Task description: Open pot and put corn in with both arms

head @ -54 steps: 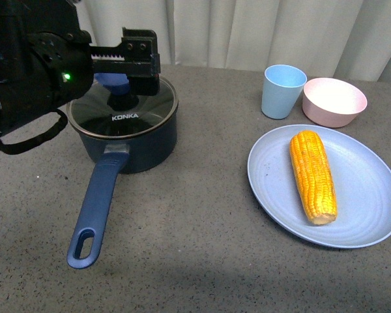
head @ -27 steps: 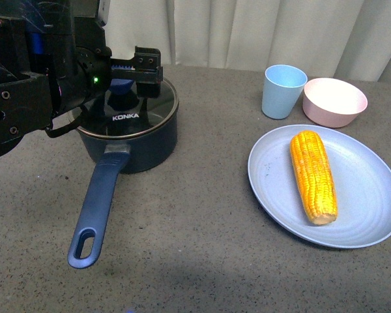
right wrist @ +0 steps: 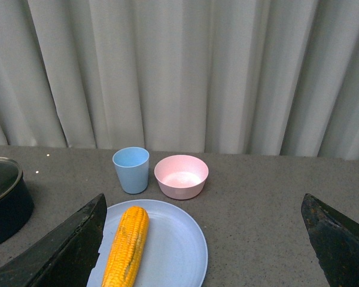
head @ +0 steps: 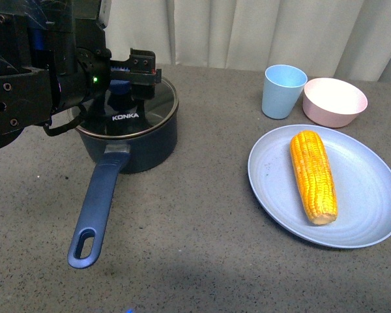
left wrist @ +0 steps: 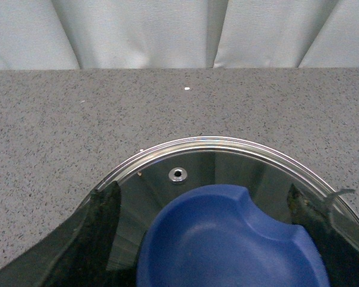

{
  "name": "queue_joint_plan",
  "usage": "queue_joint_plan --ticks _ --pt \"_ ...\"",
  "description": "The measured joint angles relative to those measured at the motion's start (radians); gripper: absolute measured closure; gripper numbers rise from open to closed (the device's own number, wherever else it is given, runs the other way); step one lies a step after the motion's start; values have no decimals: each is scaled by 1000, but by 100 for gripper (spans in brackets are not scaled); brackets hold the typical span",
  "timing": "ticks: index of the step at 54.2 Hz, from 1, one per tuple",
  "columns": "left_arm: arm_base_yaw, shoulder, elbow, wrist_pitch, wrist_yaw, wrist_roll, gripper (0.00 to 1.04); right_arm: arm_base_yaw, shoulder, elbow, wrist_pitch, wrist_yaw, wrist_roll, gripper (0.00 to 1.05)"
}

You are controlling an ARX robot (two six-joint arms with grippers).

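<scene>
One long blue handle (head: 98,195) reaches nearest across the grey bench (head: 195,254), its oval-holed end toward the robot. To the right lies a pale blue plate (head: 368,222) with the corn (head: 313,175) on it, lengthwise front to back. Further back on the left stands the pot (head: 140,147), its glass lid (head: 146,120) seated on the rim and marked KONKA. The left arm (head: 39,85) hangs over that lid. In its wrist view the left jaws are spread, one black finger (left wrist: 102,239) on each side of the lid's blue knob (left wrist: 227,239). A strip of glass shows between the knob and one finger. The other finger sits at the knob's edge, and I cannot tell whether it touches. The right jaws are released and wide apart, fingers (right wrist: 66,251) holding nothing, with plate and corn showing beyond them. Behind the plate stand a light-blue cup (head: 283,91) and a pink bowl (head: 334,101), just beside each other. Pale curtains (head: 247,32) close the back.
</scene>
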Motion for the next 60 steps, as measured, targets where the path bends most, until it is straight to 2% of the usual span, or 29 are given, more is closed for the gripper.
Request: queue_joint_plan --ticks 6,8,28,36,51,60 --pt "-2 0 -2 1 5 4 39 0 0 0 0 0 0 9" --pt "-2 -2 -4 5 5 4 42 0 0 0 0 0 0 9" --pt "9 -120 -23 17 -17 -13 43 0 0 0 0 0 0 9" --pt "87 -151 -52 64 16 -28 43 0 0 0 0 0 0 9" --pt "303 -91 -114 191 38 -16 43 0 0 0 0 0 0 9" --pt "357 -18 -108 216 70 2 43 0 0 0 0 0 0 9"
